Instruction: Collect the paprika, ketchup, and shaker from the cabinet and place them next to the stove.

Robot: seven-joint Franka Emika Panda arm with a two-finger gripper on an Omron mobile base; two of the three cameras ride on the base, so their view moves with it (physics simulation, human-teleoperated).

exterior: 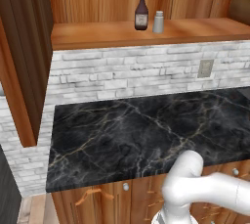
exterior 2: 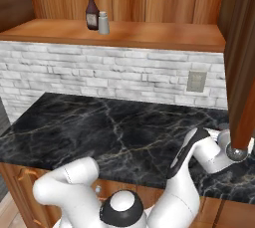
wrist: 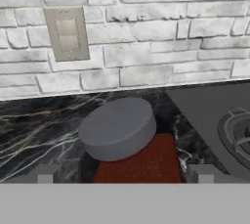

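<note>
- Paprika stands upright on the black marble bench, just beside the stove, below the brick wall and its outlet plate. That is where the task wants it, so you can judge this jar delivered.
- Gripper is spread wide, one finger tip on each side of the jar, neither touching it; you see the grey cap right between them.
- Ketchup and shaker wait on the cabinet shelf board, close side by side, shaker on the stove side.
- Both stand around the middle of the board, so your reach has to go high but not deep.
- Risk: the two stand so close together that grasping one may knock the other.
</note>
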